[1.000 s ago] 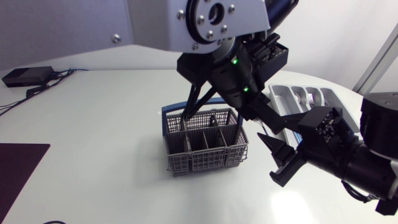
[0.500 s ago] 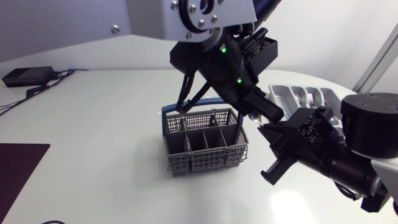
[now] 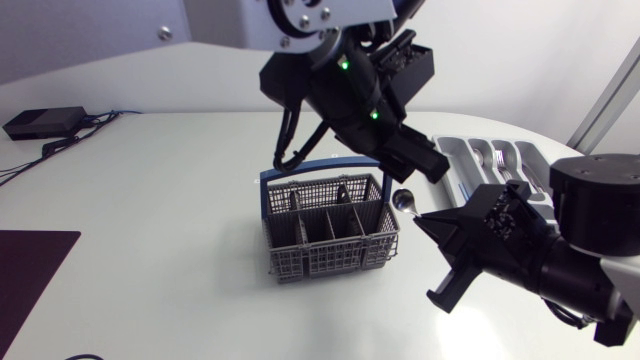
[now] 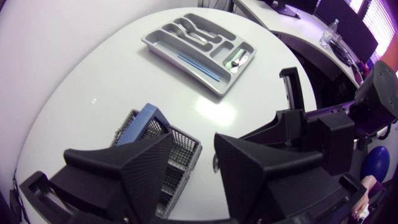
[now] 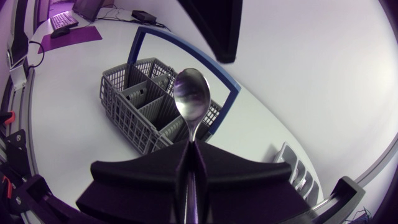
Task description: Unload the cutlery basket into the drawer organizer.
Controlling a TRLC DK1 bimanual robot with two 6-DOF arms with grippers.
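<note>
A metal spoon stands up from my right gripper, which is shut on its handle just right of the basket. The grey cutlery basket has a blue handle, and a dark piece shows in a rear compartment. My left gripper hovers above the basket's right end, open, with nothing between its fingers. The grey drawer organizer lies at the back right and holds several pieces of cutlery.
A black box with cables sits at the far left of the table. A dark mat lies at the front left edge. Bare white tabletop spreads left of and in front of the basket.
My right gripper has closed on the spoon. My left gripper has let go of it, opened and drawn back up and to the left.
</note>
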